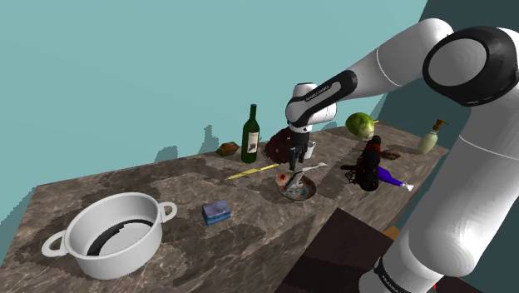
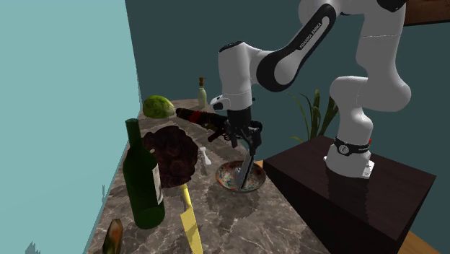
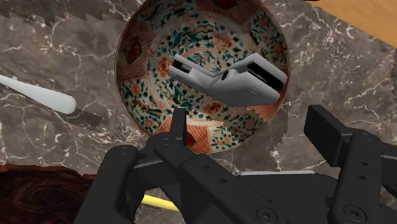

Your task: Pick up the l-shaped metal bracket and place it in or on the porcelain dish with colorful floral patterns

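The bracket [image 3: 229,79] lies in the floral dish [image 3: 143,83] beneath spread, empty fingers [image 3: 180,127], the placing apparently done, with only the arm's withdrawal left.

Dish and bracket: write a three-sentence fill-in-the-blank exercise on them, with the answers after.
The grey bracket sits in the floral ____. The gripper above it is ____ and holds nothing. The wine bottle is coloured ____.
Missing words: dish; open; green.
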You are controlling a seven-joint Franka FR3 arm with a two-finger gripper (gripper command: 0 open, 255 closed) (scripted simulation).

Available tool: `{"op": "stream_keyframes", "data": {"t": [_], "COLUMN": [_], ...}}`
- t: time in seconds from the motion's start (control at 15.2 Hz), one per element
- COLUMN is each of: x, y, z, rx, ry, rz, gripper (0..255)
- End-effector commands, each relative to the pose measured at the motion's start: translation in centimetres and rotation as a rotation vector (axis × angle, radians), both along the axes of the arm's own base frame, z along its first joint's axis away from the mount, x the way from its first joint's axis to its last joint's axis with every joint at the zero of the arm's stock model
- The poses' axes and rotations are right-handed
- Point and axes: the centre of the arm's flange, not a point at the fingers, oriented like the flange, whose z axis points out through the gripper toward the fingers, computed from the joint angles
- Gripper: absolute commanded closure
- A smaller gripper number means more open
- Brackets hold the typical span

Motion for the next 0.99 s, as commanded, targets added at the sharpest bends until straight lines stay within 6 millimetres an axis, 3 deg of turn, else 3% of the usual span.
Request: {"op": "stream_keyframes", "data": {"t": [0.0,0.13,0.4,0.92], "x": [0.0,0.0,0.7,0.7], "y": [0.0,0.0,-0.2,-0.2], "z": [0.0,0.0,4.9,4.9], "rx": [0.000,0.000,0.000,0.000], "ry": [0.000,0.000,0.000,0.000], "rz": [0.000,0.000,0.000,0.000], "gripper": [0,0,0,0]}}
